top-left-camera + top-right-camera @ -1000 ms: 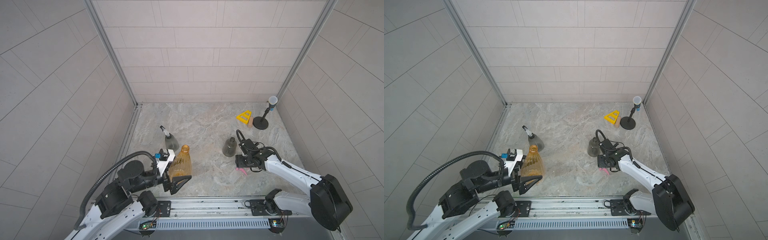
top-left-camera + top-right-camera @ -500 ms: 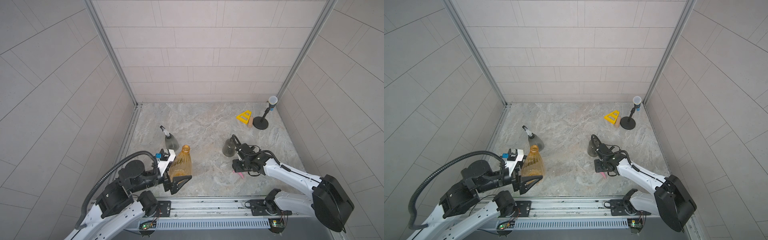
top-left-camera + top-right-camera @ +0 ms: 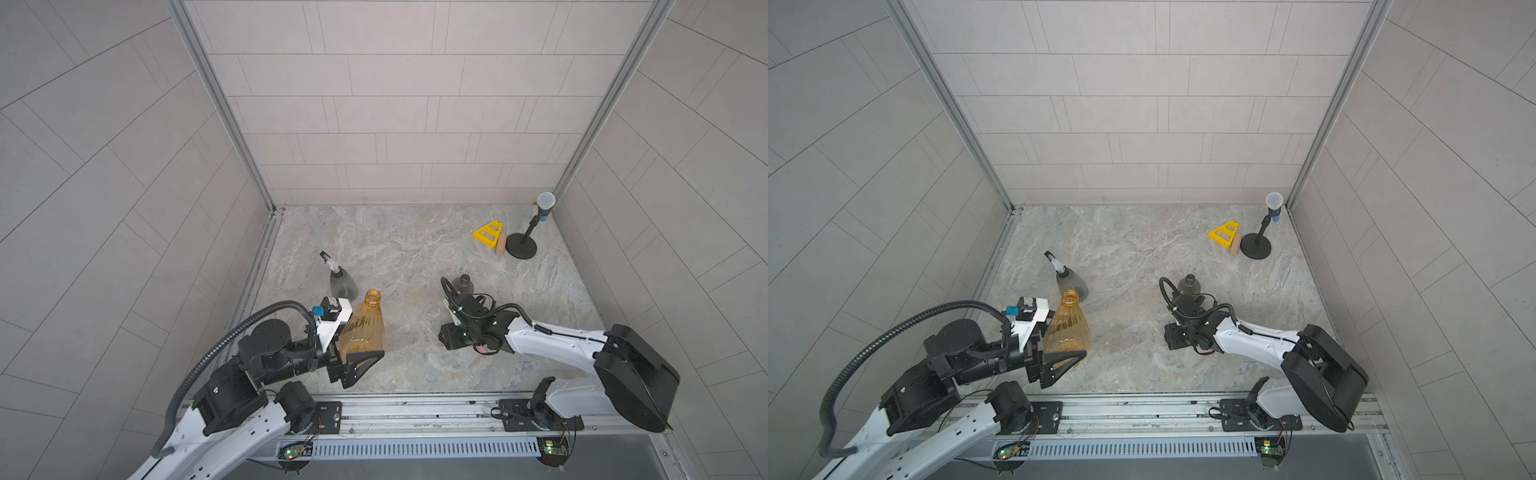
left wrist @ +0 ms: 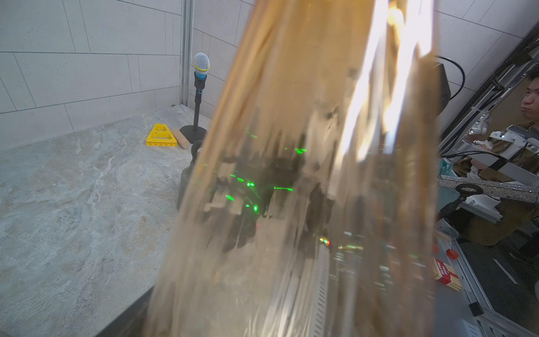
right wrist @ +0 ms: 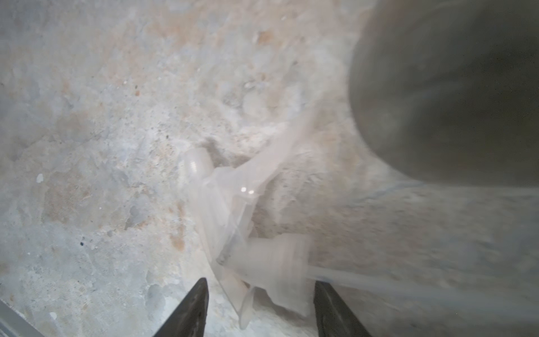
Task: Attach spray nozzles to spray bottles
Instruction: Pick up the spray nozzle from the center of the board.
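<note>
My left gripper (image 3: 353,345) is shut on the lower body of the amber spray bottle (image 3: 363,328), which stands upright with a bare neck; this bottle (image 4: 291,175) fills the left wrist view. A smoky grey spray bottle (image 3: 343,284) behind it carries the white-and-black spray nozzle (image 3: 328,259). The other grey bottle (image 3: 462,284) has an open neck. My right gripper (image 3: 451,338) points down at the table in front of that bottle. Its open fingers straddle the translucent nozzle (image 5: 262,259) lying on the table, a gap showing on one side. A pink bit (image 3: 482,350) shows under the right wrist.
A microphone on a black-based stand (image 3: 521,249) stands at the back right, with a yellow triangle (image 3: 488,235) and a wooden peg (image 3: 501,245) beside it. Tiled walls close in three sides, and a metal rail (image 3: 415,409) runs along the front edge.
My right gripper has moved left, away from the side of the open grey bottle, and its jaws have narrowed over the translucent nozzle. The left arm and amber bottle have not moved.
</note>
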`<state>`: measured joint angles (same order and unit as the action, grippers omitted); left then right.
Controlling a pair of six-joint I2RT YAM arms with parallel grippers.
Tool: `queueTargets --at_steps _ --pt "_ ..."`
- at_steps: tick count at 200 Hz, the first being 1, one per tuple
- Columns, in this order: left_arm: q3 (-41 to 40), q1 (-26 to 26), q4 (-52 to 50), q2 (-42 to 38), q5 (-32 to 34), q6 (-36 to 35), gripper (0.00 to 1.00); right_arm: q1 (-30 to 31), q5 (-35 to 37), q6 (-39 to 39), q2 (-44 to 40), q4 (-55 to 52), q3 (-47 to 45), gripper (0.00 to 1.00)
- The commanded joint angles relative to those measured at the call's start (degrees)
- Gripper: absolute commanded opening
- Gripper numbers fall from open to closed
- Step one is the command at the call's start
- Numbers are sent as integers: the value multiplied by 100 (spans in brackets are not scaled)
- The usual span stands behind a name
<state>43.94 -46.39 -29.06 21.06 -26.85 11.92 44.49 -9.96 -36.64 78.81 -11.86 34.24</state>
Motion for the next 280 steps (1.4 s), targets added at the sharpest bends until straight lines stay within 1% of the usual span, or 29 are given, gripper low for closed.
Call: queueTargets --at_steps 1,20,32,45,57,70,91,107,122,152,201,218,251,280 --pt "-30 7 103 -29 29 -100 0 278 -445 -531 158 745 290 57" --pt "-34 7 93 -49 44 -110 0 488 -775 -913 158 1044 412 57" --pt "-28 7 85 -52 49 -106 0 606 -830 -802 104 678 696 57" --pt "-18 7 76 -55 62 -113 0 657 -711 -357 40 -189 1120 57" --pt "-3 7 52 -63 91 -125 0 657 -422 172 21 -1152 1536 53" --pt "14 7 19 -78 172 -148 0 649 -113 761 105 -1953 1889 50" --pt "87 7 -65 -106 312 -181 0 635 311 1429 463 -2841 2339 47" --pt "220 7 -210 -104 464 -217 0 614 399 1828 878 -3220 2660 47" --pt "357 7 -359 -146 602 -236 0 614 429 2004 1230 -3238 2867 47" --pt "591 7 -658 -326 902 -303 0 614 366 2112 1826 -3074 3192 48" --pt "668 7 -819 -364 960 -322 0 674 337 2133 2463 -2884 3549 53" --pt "645 5 -803 -366 962 -335 0 708 387 2170 2670 -2960 3614 52" --pt "646 3 -807 -315 947 -361 0 723 442 2184 2891 -2943 3556 48" --pt "616 7 -761 -288 955 -371 0 754 442 2188 3077 -2897 3647 47"
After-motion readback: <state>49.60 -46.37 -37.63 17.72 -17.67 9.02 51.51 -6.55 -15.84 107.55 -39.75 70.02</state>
